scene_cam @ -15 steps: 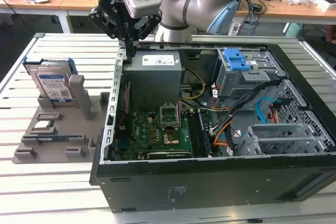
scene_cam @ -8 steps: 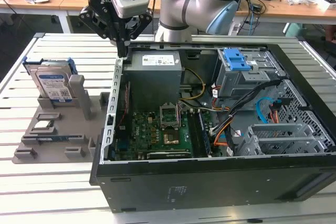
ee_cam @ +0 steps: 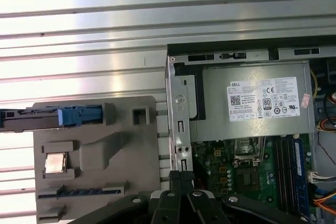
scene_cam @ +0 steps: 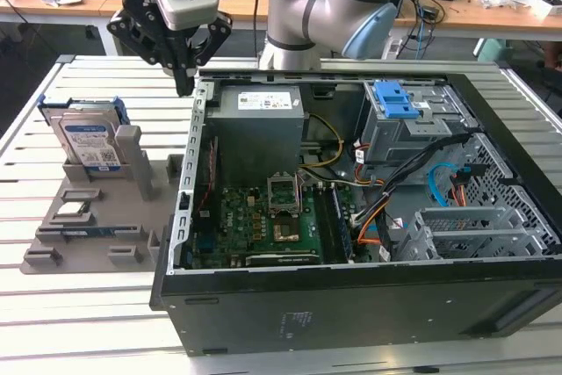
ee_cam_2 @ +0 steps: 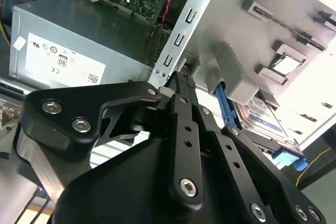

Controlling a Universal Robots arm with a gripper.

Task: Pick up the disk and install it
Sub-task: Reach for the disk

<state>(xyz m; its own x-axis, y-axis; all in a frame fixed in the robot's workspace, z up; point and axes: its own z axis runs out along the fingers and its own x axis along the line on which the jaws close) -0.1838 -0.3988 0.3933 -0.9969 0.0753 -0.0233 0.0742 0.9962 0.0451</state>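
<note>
Hand (ee_cam_2: 181, 82), closed with nothing in it, hangs over the case (scene_cam: 351, 313) wall beside the holder (scene_cam: 97, 217). Disk (scene_cam: 88, 142) stands on edge in that grey holder on the surface (scene_cam: 70, 322), apart from the hand: not yet picked up, not installed.

The holder (scene_cam: 132, 161) apparently hides part of the disk (scene_cam: 88, 140).

A slatted metal surface (scene_cam: 79, 322) carries two things. An open black computer case (scene_cam: 351, 305) lies on its side across the slats. A flat grey plastic holder (scene_cam: 105, 217) sits just beside the case, on the exterior view's left of it.
</note>
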